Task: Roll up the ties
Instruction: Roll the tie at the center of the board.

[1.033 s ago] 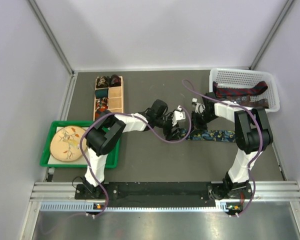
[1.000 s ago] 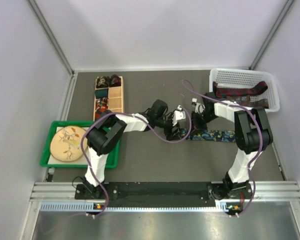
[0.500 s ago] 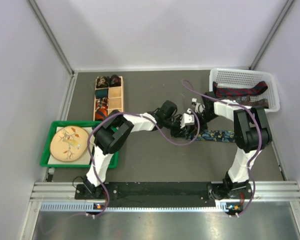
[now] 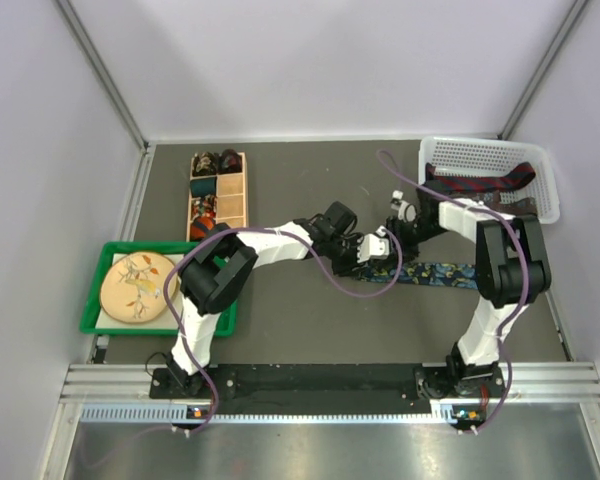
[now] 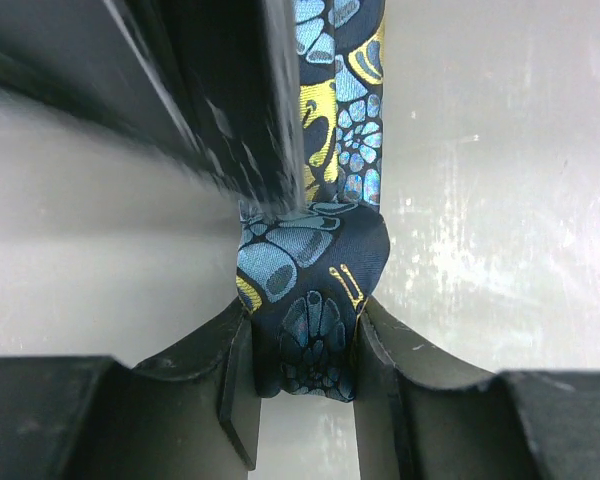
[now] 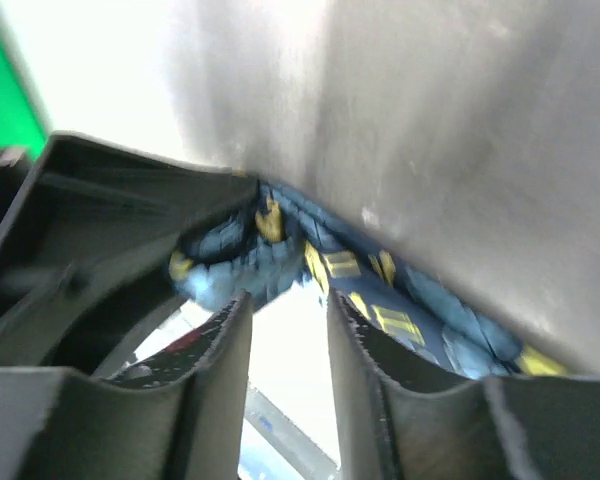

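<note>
A dark blue floral tie (image 4: pixel 438 272) lies flat on the grey table, right of centre. My left gripper (image 4: pixel 378 262) is shut on its folded left end, which fills the gap between the jaws in the left wrist view (image 5: pixel 305 345); the rest of the tie (image 5: pixel 340 120) runs away from the fingers. My right gripper (image 4: pixel 396 238) hovers right over that same end with its jaws a little apart and nothing between them (image 6: pixel 288 300). The tie (image 6: pixel 400 322) lies just past its fingertips. The right gripper's finger shows as a dark blur in the left wrist view (image 5: pixel 180 90).
A white basket (image 4: pixel 540 165) at the back right holds dark red and navy ties (image 4: pixel 480 184). A wooden compartment box (image 4: pixel 232 205) with small coils stands at the back left. A green tray (image 4: pixel 92 300) with a plate (image 4: pixel 132 286) sits at the left.
My left gripper has closed on the tie's end. The right wrist has shifted slightly right.
</note>
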Controlling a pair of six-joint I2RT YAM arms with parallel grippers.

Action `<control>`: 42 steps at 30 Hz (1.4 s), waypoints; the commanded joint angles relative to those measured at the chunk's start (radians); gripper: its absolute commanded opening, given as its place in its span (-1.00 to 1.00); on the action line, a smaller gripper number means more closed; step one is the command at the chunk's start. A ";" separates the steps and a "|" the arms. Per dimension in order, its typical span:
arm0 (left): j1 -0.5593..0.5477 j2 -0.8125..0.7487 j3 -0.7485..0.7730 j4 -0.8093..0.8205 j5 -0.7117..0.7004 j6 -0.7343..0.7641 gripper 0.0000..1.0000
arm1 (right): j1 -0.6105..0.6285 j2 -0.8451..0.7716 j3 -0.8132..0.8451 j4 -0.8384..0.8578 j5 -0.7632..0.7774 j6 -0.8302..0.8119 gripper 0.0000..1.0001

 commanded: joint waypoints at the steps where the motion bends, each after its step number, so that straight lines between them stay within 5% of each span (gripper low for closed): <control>1: -0.003 0.045 0.031 -0.235 -0.109 0.042 -0.55 | -0.036 -0.113 -0.036 0.006 -0.128 -0.018 -0.23; 5: -0.010 0.062 0.037 -0.244 -0.122 0.054 -0.54 | -0.022 -0.116 -0.072 0.108 -0.187 0.075 -0.04; 13: -0.016 0.069 0.031 -0.238 -0.137 0.066 -0.49 | 0.059 -0.036 -0.076 0.180 -0.135 0.112 -0.13; 18: -0.016 0.073 0.033 -0.236 -0.140 0.057 -0.47 | 0.060 -0.015 -0.063 0.137 -0.098 0.077 -0.43; 22: -0.016 0.073 0.030 -0.233 -0.139 0.048 -0.39 | 0.059 0.005 -0.039 0.103 -0.018 0.043 -1.00; 29: -0.016 0.070 0.030 -0.235 -0.117 0.026 0.15 | 0.060 0.018 -0.028 0.096 0.095 0.025 -1.00; 32: -0.012 0.043 0.040 -0.242 -0.111 0.005 0.49 | 0.061 0.022 -0.031 0.085 0.138 0.020 -1.00; 34: -0.003 0.017 0.037 -0.214 -0.076 -0.015 0.95 | 0.059 0.019 -0.036 0.077 0.164 0.013 -1.00; 42: 0.077 -0.200 -0.056 -0.013 0.053 -0.185 0.98 | 0.060 0.013 -0.031 0.056 0.207 -0.009 -1.00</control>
